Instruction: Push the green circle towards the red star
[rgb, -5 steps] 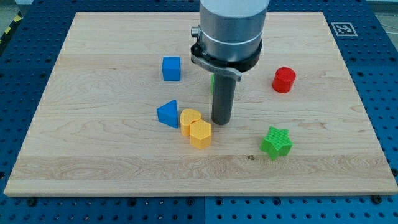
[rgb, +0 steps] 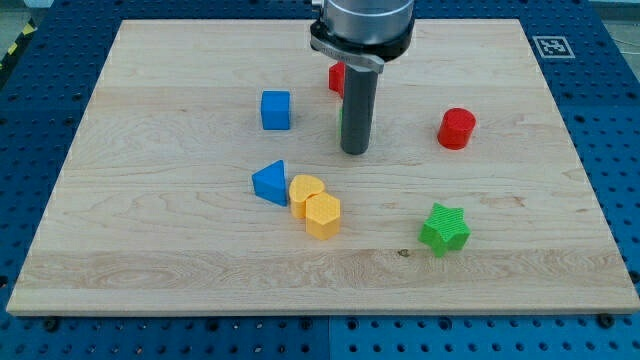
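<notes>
My tip (rgb: 354, 151) rests on the board near its middle, toward the view's top. The green circle (rgb: 342, 124) shows only as a thin green sliver at the rod's left edge; the rod hides the rest, and the tip sits just below it. The red star (rgb: 337, 78) is partly hidden behind the rod, just above the green sliver, near the view's top.
A blue cube (rgb: 276, 110) lies to the left of the rod. A red cylinder (rgb: 457, 128) lies to its right. A blue triangle (rgb: 270, 183), a yellow heart (rgb: 306, 192) and a yellow hexagon (rgb: 322, 215) cluster below it. A green star (rgb: 444, 228) sits at lower right.
The rod has moved toward the view's top, away from the yellow blocks. The red star's edge now shows beside the rod. The other blocks have not moved.
</notes>
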